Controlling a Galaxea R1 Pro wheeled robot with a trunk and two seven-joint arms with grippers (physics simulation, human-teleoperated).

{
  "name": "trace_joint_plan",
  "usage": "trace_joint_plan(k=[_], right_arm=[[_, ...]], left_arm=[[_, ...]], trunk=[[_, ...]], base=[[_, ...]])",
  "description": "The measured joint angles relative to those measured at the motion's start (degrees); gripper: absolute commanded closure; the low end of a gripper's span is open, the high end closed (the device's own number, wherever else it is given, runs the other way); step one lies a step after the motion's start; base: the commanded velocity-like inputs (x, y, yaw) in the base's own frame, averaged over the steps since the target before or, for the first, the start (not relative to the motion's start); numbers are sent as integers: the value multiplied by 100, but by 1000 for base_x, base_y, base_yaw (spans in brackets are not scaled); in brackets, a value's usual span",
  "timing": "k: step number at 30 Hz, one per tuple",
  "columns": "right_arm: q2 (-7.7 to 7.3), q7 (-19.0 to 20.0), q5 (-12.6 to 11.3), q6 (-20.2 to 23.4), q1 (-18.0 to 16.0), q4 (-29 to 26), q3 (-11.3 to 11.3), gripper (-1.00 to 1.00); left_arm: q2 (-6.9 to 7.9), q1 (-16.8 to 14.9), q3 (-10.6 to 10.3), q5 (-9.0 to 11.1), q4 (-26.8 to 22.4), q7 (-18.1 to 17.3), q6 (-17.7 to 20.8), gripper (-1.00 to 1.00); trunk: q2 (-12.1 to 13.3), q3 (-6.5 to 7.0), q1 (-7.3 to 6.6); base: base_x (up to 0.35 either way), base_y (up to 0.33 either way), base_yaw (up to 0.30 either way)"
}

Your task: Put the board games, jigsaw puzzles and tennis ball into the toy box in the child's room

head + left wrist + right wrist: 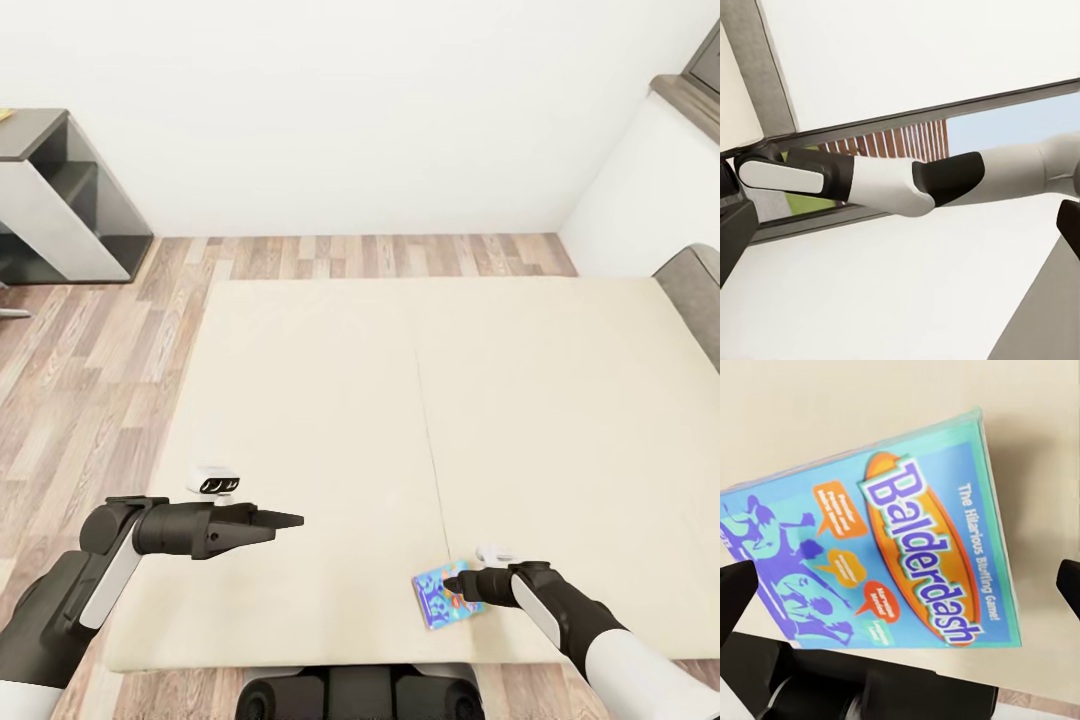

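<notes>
Cream bed (330,400) bears the Balderdash game (440,596) under right claw (458,587).

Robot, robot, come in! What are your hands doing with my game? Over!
Right gripper open, over blue board game on bed. Left gripper empty, held above bed. Nothing blocking.

The bed (330,400) is left bare across its far half and middle; near its front edge, passage is blocked only by the light-blue board game (440,597).

White walls (350,110) meet wood-plank floor (90,380); dark-grey shelf unit (60,200) stands left.
</notes>
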Motion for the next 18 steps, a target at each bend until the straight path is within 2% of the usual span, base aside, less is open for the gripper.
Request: trace_joint_plan(k=[7, 18], right_arm=[[-20, 5, 2, -2, 0, -3, -7, -100], [-30, 47, 5, -126, -1, -9, -13, -100]], left_arm=[[0, 0, -1, 0, 0, 0, 0, -100], [0, 0, -1, 0, 0, 0, -3, -100]], trunk=[[0, -51, 0], [0, -62, 0]], base=[[0, 0, 0], [0, 0, 0]])
